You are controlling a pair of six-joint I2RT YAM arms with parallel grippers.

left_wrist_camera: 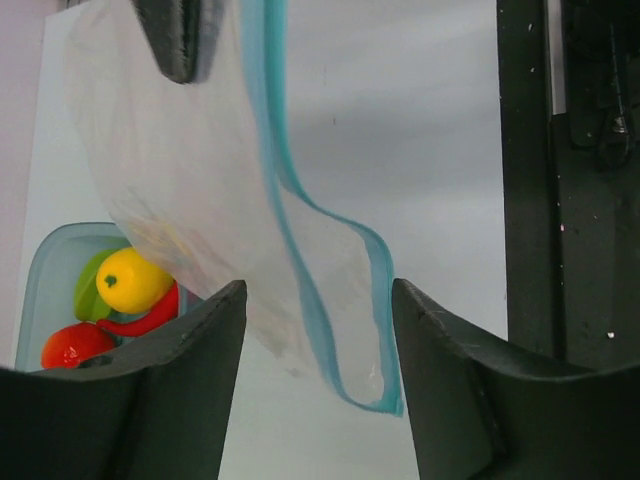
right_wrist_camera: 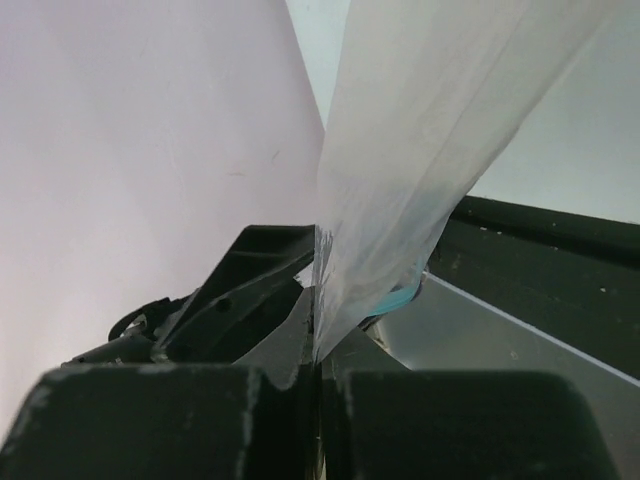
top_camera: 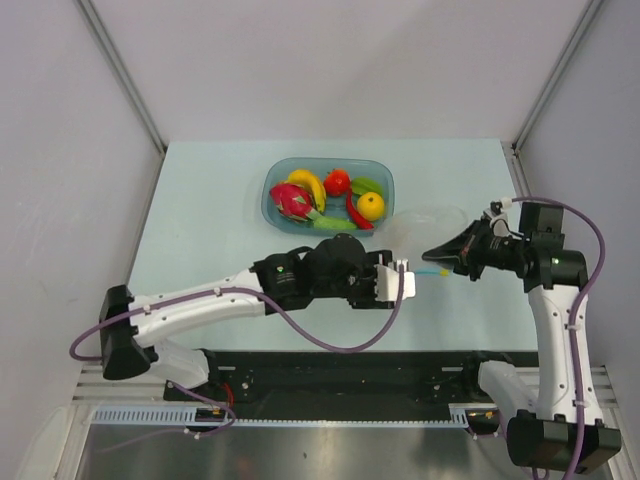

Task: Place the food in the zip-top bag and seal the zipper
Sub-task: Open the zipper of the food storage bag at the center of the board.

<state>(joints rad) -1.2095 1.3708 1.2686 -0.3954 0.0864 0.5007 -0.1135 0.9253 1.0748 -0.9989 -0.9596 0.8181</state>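
Right wrist and top views show right jaws clamping zip-top bag (right_wrist_camera: 420, 150).

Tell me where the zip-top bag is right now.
In the top view the zip-top bag hangs right of centre, pinched in the right gripper, its blue zipper dangling before the open left gripper, just right of the tray.

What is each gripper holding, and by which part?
The right gripper pinches the clear floppy plastic zip-top bag beside its thin blue zipper strip. The left gripper is open around the bag's hanging corner, holding nothing.
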